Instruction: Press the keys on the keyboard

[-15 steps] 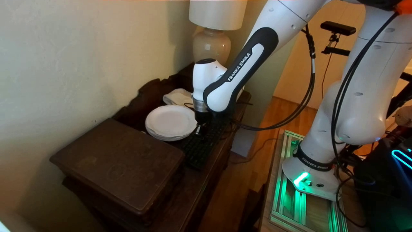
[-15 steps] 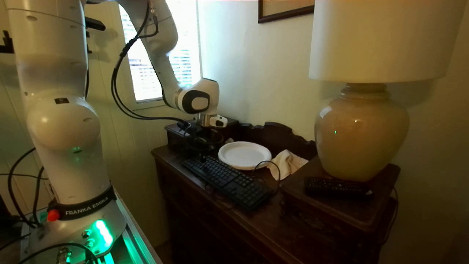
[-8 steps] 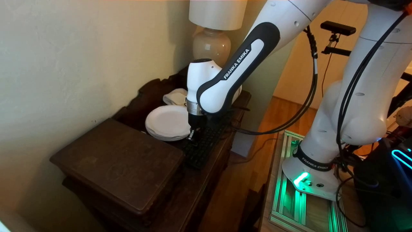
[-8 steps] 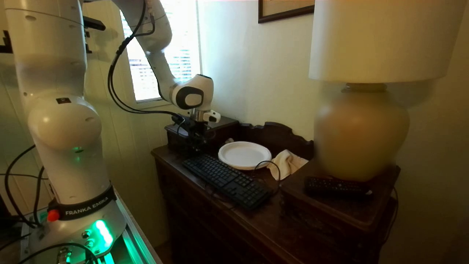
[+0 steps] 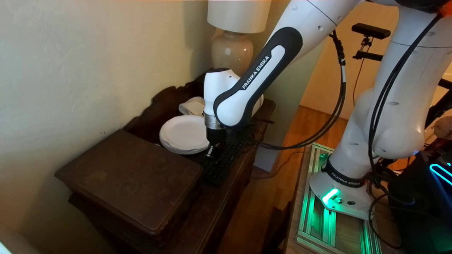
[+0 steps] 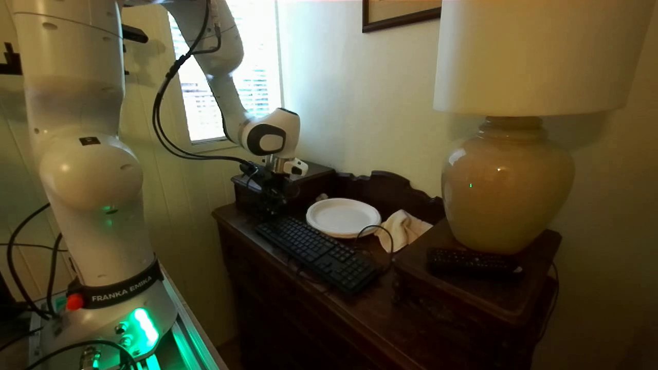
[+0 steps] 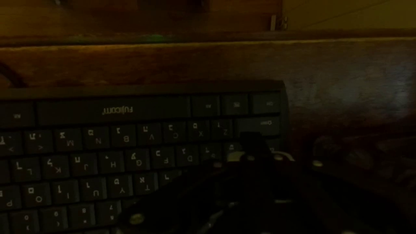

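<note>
White plates [image 6: 343, 215] are stacked on the dark wooden counter [image 7: 347, 84], and a pale cloth [image 6: 403, 230] is crumpled just beside them. At 1 end, a squat wooden box [image 5: 130, 176] is closed on top, its inside hidden. At the opposite end, a 2nd raised box [image 6: 478, 294] is topped by a lamp [image 6: 506, 190] and a dark remote [image 6: 473, 263]; its inside is hidden too, and the lamp's shade [image 6: 534, 56] is cut off by the top edge in both exterior views. Behind the plates, a small pale thing [image 6: 322, 197] can barely be made out.

The black keyboard [image 6: 318, 252] is laid flat on the counter beside the plates, its long axis set along the counter's front edge and its number pad [image 6: 352, 270] pointed toward the lamp. In the wrist view, which is very dark, the letters on the keys [image 7: 125, 135] are seen upside down, with the space bar [image 7: 112, 110] turned toward that front edge. The number-pad end is cut off there, and several keys are covered by the claw [image 7: 253, 141]. Its fingers, hard to separate in the gloom, look drawn together into 1 clenched tip, seen over the edge of a wide key [image 7: 255, 125] at the end nearest the squat box. Whether that key is touched cannot be told.
</note>
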`<action>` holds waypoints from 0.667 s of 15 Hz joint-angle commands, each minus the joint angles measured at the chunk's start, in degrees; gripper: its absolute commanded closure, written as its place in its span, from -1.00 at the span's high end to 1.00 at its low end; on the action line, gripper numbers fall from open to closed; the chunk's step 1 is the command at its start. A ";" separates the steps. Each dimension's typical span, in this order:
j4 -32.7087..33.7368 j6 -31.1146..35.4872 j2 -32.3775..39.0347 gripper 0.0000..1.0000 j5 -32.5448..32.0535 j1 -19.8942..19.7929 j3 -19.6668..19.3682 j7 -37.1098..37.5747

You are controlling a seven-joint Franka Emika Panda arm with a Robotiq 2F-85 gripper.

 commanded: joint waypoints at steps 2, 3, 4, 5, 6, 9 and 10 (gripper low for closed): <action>1.47 -0.81 1.90 -1.00 0.95 0.03 -0.67 0.85; 1.55 -0.26 2.36 -1.00 0.46 0.06 -0.98 1.28; 1.75 -0.17 2.73 -1.00 1.05 -0.11 -0.91 0.72; 1.96 -0.16 3.06 -1.00 1.43 -0.29 -0.88 0.24; 2.21 -0.18 3.36 -1.00 1.94 -0.50 -0.71 -0.33; 2.92 -0.52 4.23 -1.00 2.39 -0.72 -0.38 -0.64; 3.08 -0.48 4.47 -1.00 2.41 -0.71 -0.34 -0.63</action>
